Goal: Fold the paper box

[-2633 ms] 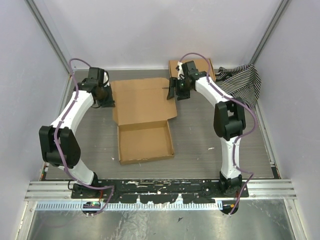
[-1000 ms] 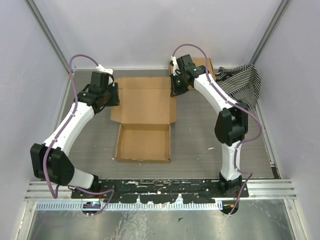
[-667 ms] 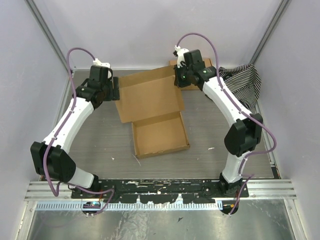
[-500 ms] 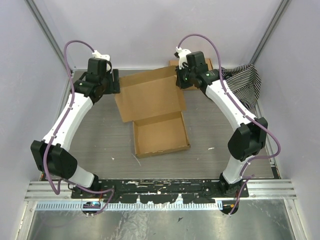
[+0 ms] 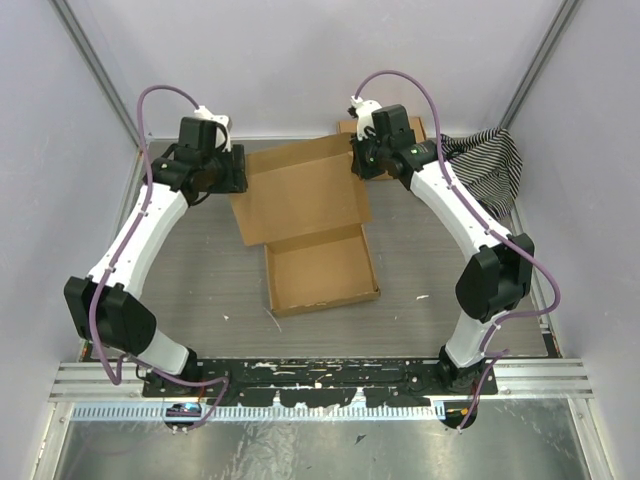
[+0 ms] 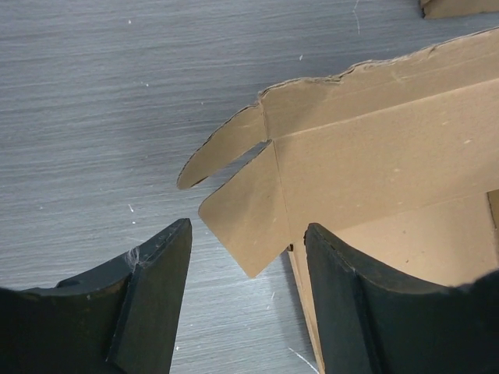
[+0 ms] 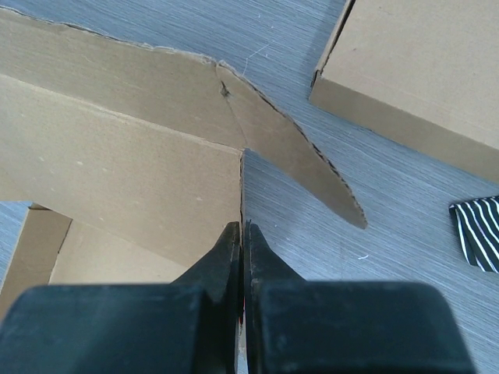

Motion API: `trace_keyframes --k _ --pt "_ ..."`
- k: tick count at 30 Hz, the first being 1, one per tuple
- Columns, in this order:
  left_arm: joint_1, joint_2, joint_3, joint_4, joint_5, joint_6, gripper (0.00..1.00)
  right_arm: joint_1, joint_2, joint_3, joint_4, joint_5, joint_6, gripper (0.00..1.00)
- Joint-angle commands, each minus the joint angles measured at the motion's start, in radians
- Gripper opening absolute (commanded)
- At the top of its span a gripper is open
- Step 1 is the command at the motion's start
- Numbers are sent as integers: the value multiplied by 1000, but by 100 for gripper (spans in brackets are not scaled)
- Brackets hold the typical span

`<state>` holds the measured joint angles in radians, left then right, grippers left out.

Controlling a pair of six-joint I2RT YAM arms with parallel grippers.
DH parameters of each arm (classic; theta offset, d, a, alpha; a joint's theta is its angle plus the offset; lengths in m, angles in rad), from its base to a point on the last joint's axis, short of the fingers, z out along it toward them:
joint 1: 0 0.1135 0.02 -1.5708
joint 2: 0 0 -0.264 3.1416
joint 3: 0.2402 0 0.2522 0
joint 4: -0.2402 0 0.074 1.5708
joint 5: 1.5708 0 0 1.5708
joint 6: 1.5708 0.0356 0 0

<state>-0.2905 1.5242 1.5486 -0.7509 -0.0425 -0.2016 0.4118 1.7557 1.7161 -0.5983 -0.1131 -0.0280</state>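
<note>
The paper box runs off the left wrist view at three o'clock; the striped cloth is cut off at three o'clock in the right wrist view.

A grey, streaked tabletop spreads beneath the left gripper and the right gripper. Beyond them rises a plain pale back wall. Matching side walls stand outward of each, joined by slanting aluminium posts. The light is soft and even.
</note>
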Motion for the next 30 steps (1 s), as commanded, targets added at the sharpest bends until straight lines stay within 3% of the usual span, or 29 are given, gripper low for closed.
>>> trace_keyframes --k 1,14,17,20,23,30 --pt "1 35 -25 -21 13 10 66 0 -65 0 55 -10 -4 1" --pt "0 93 -11 -10 -13 8 59 -1 -81 -17 26 -47 -15 1" --pt "0 87 -5 -10 29 2 47 0 -76 -9 10 -58 -12 1" --pt "-2 77 3 -13 71 -1 20 -1 -57 19 -21 -76 4 2" --pt "-6 77 26 -38 82 -1 1 0 -30 66 -72 -99 25 5" --pt "-9 48 39 -46 36 9 0 -1 72 241 -287 -91 31 23"
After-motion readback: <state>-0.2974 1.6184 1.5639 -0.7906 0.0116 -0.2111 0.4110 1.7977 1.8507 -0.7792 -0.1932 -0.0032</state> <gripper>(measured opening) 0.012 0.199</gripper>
